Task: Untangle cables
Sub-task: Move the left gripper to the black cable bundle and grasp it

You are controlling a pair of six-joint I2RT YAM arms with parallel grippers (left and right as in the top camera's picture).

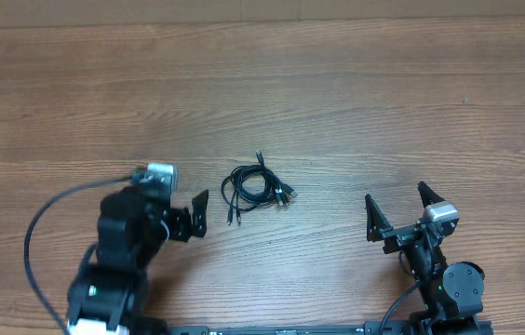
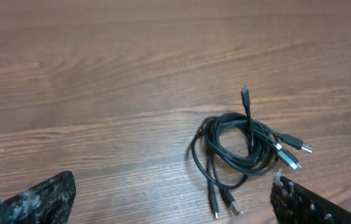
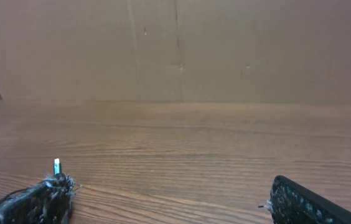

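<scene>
The cables (image 1: 255, 186) lie on the wooden table as a small coil of thin black cords, with several plug ends sticking out. In the left wrist view the coil (image 2: 250, 163) sits ahead and to the right, two plugs trailing toward the camera and silvery-tipped ones at its right. My left gripper (image 1: 197, 216) stands open just left of the coil, not touching it, and its jaws (image 2: 172, 196) hold nothing. My right gripper (image 1: 396, 197) is open well to the right of the cables. Between its jaws (image 3: 169, 199) there is only bare table.
A brown cardboard wall (image 3: 175, 50) stands behind the table's far edge. The left arm's thick black cable (image 1: 44, 223) loops out at the lower left. A tiny silvery tip (image 3: 56, 166) shows just above my right gripper's left finger; I cannot tell what it is.
</scene>
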